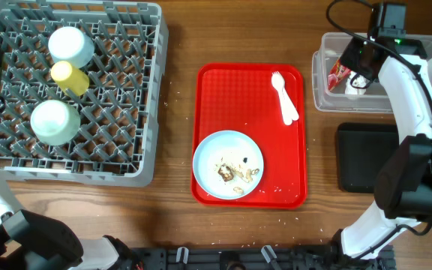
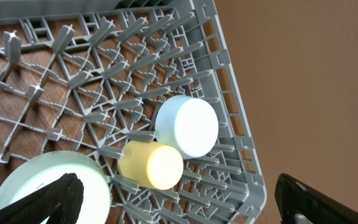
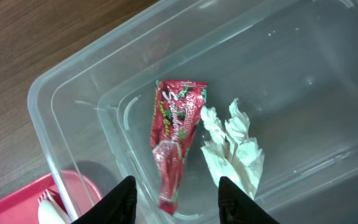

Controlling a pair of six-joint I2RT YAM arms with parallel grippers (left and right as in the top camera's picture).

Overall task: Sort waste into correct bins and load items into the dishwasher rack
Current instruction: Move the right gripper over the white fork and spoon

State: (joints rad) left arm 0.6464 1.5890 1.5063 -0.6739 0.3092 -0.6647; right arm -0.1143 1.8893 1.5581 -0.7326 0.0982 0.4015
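The red-and-white wrapper (image 3: 174,137) and the white tissue (image 3: 234,149) lie inside the clear tub (image 3: 61,124), which stands at the right of the table (image 1: 328,94). My right gripper (image 3: 178,196) is open and empty just above them. The grey dishwasher rack (image 1: 126,150) holds the light blue bowl (image 1: 70,45), the yellow cup (image 1: 69,76) and the pale green bowl (image 1: 54,121), all upside down. My left gripper (image 2: 179,202) is open and empty above the rack. The pale plate (image 1: 227,150) with brown food scraps (image 1: 235,172) sits on the red tray, with the white cutlery (image 1: 285,97) beside it.
The flat red serving tray (image 1: 216,90) lies mid-table. The black tray (image 1: 358,161) sits at the right, below the tub, partly under my right arm. Crumbs are scattered on the plate near the tray's front edge.
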